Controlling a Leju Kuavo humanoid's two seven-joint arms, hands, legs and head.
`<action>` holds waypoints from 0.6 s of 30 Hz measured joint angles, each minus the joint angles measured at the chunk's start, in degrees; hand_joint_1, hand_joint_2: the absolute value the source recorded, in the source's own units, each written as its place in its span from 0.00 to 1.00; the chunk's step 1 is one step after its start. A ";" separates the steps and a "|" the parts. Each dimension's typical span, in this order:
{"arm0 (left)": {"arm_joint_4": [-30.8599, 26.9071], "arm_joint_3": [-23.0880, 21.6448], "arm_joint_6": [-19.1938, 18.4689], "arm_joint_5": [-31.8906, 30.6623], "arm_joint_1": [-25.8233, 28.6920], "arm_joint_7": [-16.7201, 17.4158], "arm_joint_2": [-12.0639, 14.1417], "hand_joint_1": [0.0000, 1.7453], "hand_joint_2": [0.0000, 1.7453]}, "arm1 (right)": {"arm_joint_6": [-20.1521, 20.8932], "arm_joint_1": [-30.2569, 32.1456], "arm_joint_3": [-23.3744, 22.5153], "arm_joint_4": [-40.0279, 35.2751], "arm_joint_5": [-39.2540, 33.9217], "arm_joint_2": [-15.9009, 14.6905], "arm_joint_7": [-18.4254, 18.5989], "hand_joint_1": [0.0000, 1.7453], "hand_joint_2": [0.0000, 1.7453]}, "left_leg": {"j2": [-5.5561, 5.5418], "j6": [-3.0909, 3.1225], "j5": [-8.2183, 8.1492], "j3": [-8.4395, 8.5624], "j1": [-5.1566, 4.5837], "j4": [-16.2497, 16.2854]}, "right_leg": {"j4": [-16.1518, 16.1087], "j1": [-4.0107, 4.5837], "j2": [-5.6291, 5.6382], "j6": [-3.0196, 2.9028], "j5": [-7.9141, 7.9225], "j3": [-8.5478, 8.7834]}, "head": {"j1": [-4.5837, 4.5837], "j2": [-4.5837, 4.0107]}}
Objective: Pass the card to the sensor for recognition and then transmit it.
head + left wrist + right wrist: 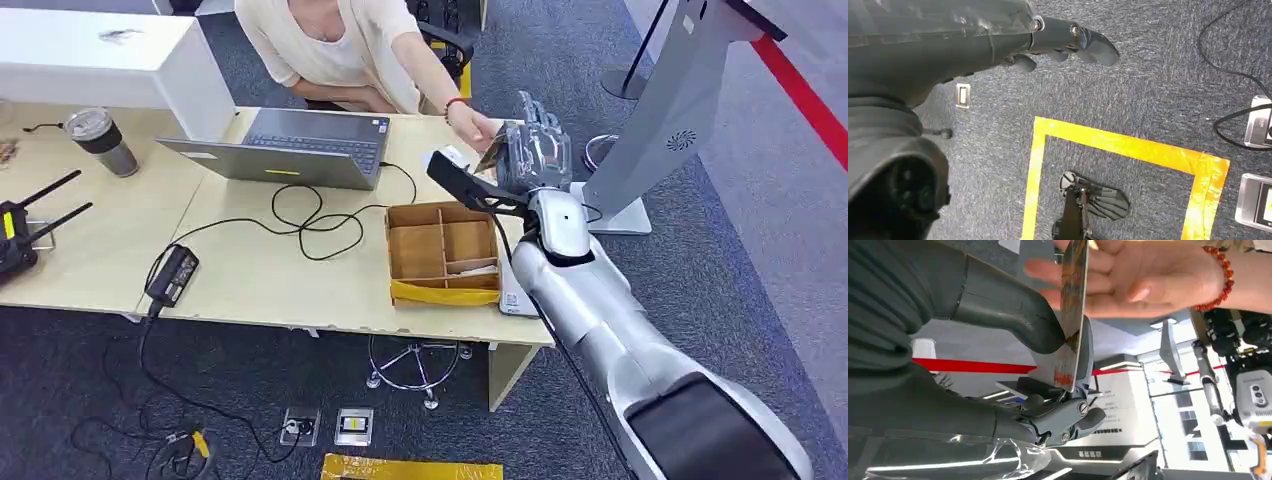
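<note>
My right hand (528,150) is raised above the desk's far right corner and pinches the card (1071,315) between thumb and fingers (1008,310). In the head view the card (490,152) shows edge-on at the hand's left side. A person's hand (474,126) with a red bead bracelet reaches to the card; in the right wrist view its open hand is behind the card. The white card sensor (446,157) sits on the desk just under the two hands. My left hand (1068,42) hangs over the carpet with nothing in it, fingers loosely curled.
A wooden divided box (442,253) stands near the desk's front edge below my right forearm. An open laptop (300,148) with a looping black cable (310,215) sits in the desk's middle. A grey display stand (660,110) rises at the right. A tumbler (100,140) stands far left.
</note>
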 joint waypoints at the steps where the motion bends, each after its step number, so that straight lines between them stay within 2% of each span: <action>1: 0.00 0.00 0.00 -0.11 0.00 -0.02 -0.02 0.00 0.00 | 0.61 -0.15 0.00 0.00 0.00 0.07 0.33 1.00 1.00 | 0.00 0.00 0.00 0.00 0.00 0.00 | 0.00 0.00 0.00 0.00 0.00 0.00 | 0.02 0.00; 12: 0.00 -0.04 0.00 -0.13 -0.09 -0.02 -0.24 0.00 0.00 | 1.72 -2.28 -0.04 0.00 -0.11 0.94 0.61 1.00 1.00 | 0.00 0.00 0.00 -0.01 0.00 0.00 | 0.00 0.00 0.00 0.00 0.00 0.00 | 0.00 0.00; 13: 0.00 -0.04 0.00 -0.13 -0.09 0.00 -0.28 0.00 0.00 | 1.72 -2.29 -0.07 0.00 -0.11 1.03 0.63 0.96 1.00 | 0.00 0.00 0.00 -0.01 0.00 0.00 | 0.00 0.00 0.00 0.00 0.00 0.00 | 0.00 0.00; 14: 0.00 -0.04 0.00 -0.13 -0.09 -0.02 -0.31 0.00 0.00 | 1.72 -2.29 -0.09 0.00 -0.11 1.07 0.61 0.66 1.00 | 0.00 0.00 0.00 -0.01 0.00 0.00 | 0.00 0.00 0.00 0.00 0.00 0.00 | 0.00 0.00; 15: 0.00 -0.07 0.00 -0.13 -0.09 0.00 -0.33 0.00 0.00 | 1.72 -2.31 -0.09 0.00 -0.11 1.14 0.57 0.76 1.00 | 0.00 0.00 0.00 -0.01 0.00 0.00 | 0.00 0.00 0.00 0.00 0.00 0.00 | 0.00 0.00; 16: 0.00 -0.09 0.00 -0.13 -0.09 -0.02 -0.33 0.00 0.00 | 1.77 -2.34 -0.11 0.00 -0.13 1.20 0.55 0.37 1.00 | 0.00 0.00 0.00 -0.01 0.00 0.00 | 0.00 0.00 0.00 0.00 0.00 0.00 | 0.02 0.00; 18: 0.00 -0.33 0.00 -0.13 -0.09 0.00 -0.35 0.00 0.00 | 1.88 -2.48 -0.28 0.02 -0.17 1.25 0.46 0.37 1.00 | 0.00 0.00 0.00 -0.01 0.00 0.00 | 0.00 0.00 0.00 0.00 0.00 0.00 | 0.00 0.00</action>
